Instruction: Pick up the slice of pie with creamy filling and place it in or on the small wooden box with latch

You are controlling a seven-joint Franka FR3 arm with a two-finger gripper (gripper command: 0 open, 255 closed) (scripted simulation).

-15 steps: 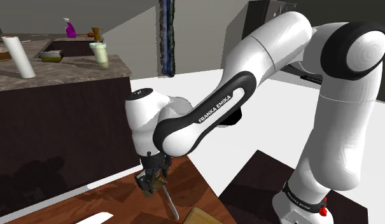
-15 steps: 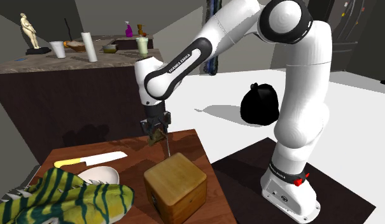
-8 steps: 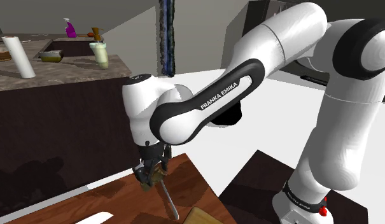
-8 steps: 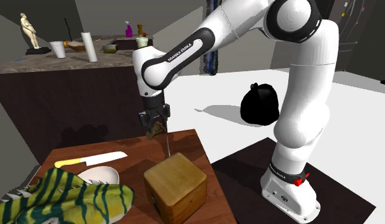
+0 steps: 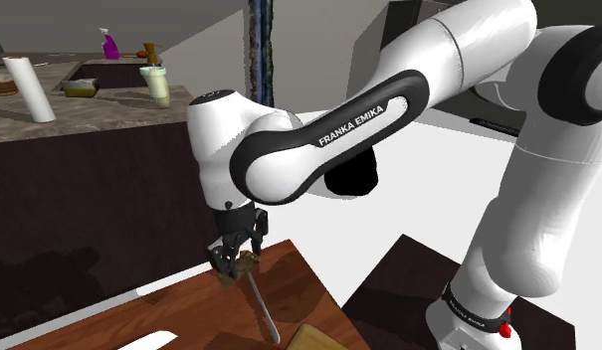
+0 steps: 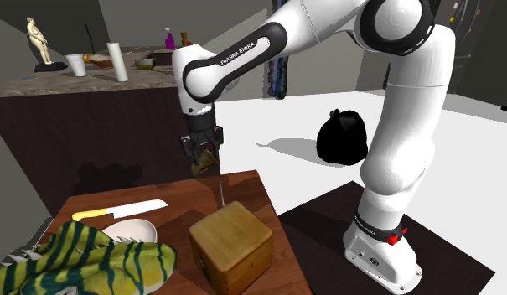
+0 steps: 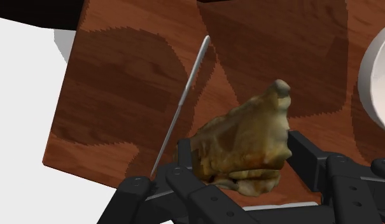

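Yellow-handled knife [image 6: 119,209] beside white bowl [image 6: 130,230]; striped cloth [image 6: 84,260] near them; black bag [image 6: 342,138] well apart

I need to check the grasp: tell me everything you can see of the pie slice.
The pie slice is a lumpy, tan-brown wedge with a paler, creamy band, its narrow tip pointing away from the gripper, whose jaws clasp its wide end on both sides. It hangs above the wooden table, touching nothing else.
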